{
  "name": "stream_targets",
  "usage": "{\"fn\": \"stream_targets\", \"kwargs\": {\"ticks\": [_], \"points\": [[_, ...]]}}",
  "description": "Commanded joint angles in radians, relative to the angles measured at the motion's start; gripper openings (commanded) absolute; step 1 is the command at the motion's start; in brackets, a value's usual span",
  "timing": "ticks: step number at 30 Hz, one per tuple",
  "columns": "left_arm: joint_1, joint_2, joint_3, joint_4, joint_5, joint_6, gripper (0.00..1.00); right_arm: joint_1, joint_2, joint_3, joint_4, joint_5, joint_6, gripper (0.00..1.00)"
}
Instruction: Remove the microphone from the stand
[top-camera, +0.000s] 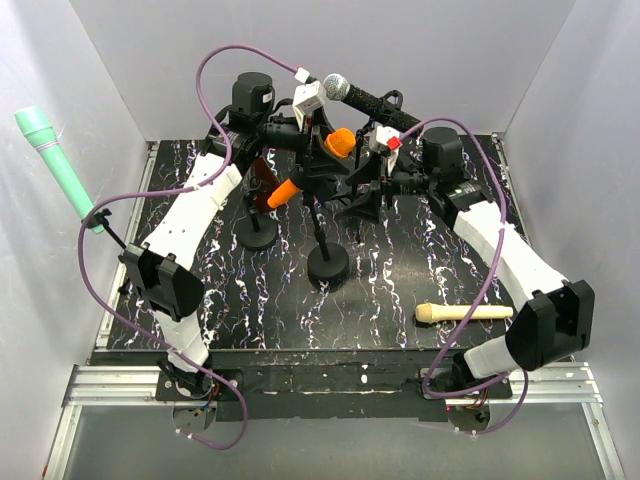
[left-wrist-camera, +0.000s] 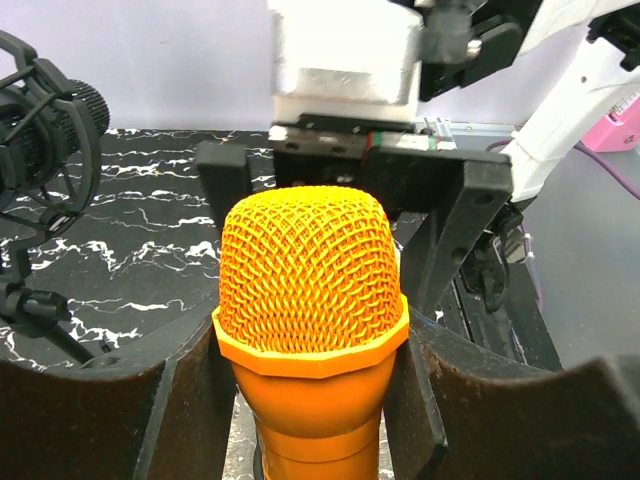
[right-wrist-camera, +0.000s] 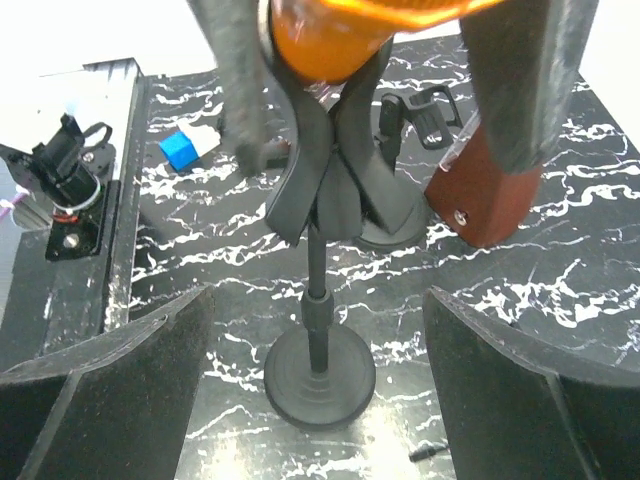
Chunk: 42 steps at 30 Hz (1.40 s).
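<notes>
Between the left fingers: the orange microphone is clamped just under its mesh head, with one dark pad pressed against each side of the collar.
Left gripper: closed to a middling width on the microphone; no gap is seen between the pads and the orange body.
Microphone's seat: the orange body is held in the black clip at the top of the stand, so it has not yet been lifted out.
Stand: set upright with its round base flat on the marbled table, ahead of and below the right gripper and centred between its fingers.
Right gripper: spread wide, with nothing gripped; its fingers are kept apart from the stand's pole on both sides.
Beyond the left gripper: a black microphone is seen in a wire cradle.
Well to the near side of the right gripper: a cream microphone is laid flat on the table.
Far left of the left gripper: a green microphone is seen tilted at the table's edge.
</notes>
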Motion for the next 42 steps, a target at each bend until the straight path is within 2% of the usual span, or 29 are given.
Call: {"fn": "stream_targets", "kwargs": {"ticks": [1, 4, 11, 16, 19, 25, 27, 29, 34, 35, 37, 38, 42], "points": [[-0.004, -0.042, 0.033, 0.03, 0.058, 0.003, 0.0, 0.026, 0.026, 0.056, 0.187, 0.0, 0.143, 0.91], [-0.004, -0.045, 0.027, 0.029, 0.052, 0.003, 0.0, 0.044, 0.04, 0.059, 0.247, 0.033, 0.192, 0.92], [-0.004, -0.051, 0.012, 0.038, 0.051, 0.003, 0.0, 0.085, 0.08, 0.074, 0.273, 0.031, 0.222, 0.92], [-0.004, -0.06, -0.004, 0.044, 0.045, 0.007, 0.0, 0.089, 0.1, 0.051, 0.286, 0.022, 0.232, 0.84], [-0.004, -0.065, -0.008, 0.044, 0.041, 0.008, 0.0, 0.089, 0.1, 0.036, 0.263, 0.0, 0.214, 0.76], [-0.004, -0.073, -0.028, 0.045, 0.031, 0.017, 0.0, 0.089, 0.094, 0.008, 0.235, -0.03, 0.19, 0.43], [-0.004, -0.076, -0.036, 0.045, 0.026, 0.022, 0.0, 0.089, 0.089, -0.001, 0.204, -0.033, 0.164, 0.26], [-0.004, -0.083, -0.042, 0.045, 0.02, 0.023, 0.0, 0.087, 0.078, -0.03, 0.184, -0.021, 0.142, 0.02], [-0.002, -0.088, -0.042, 0.035, 0.006, 0.036, 0.0, 0.087, 0.046, -0.099, 0.224, 0.031, 0.179, 0.01], [-0.002, -0.088, -0.044, 0.033, 0.006, 0.034, 0.0, 0.087, 0.04, -0.104, 0.227, 0.034, 0.182, 0.1], [-0.002, -0.088, -0.048, 0.033, 0.006, 0.031, 0.0, 0.087, 0.038, -0.107, 0.233, 0.022, 0.186, 0.43], [-0.002, -0.086, -0.048, 0.035, 0.006, 0.03, 0.0, 0.087, 0.038, -0.107, 0.235, 0.02, 0.189, 0.51], [-0.002, -0.086, -0.056, 0.044, 0.006, 0.017, 0.0, 0.087, 0.057, -0.091, 0.247, 0.016, 0.203, 0.66]]}}
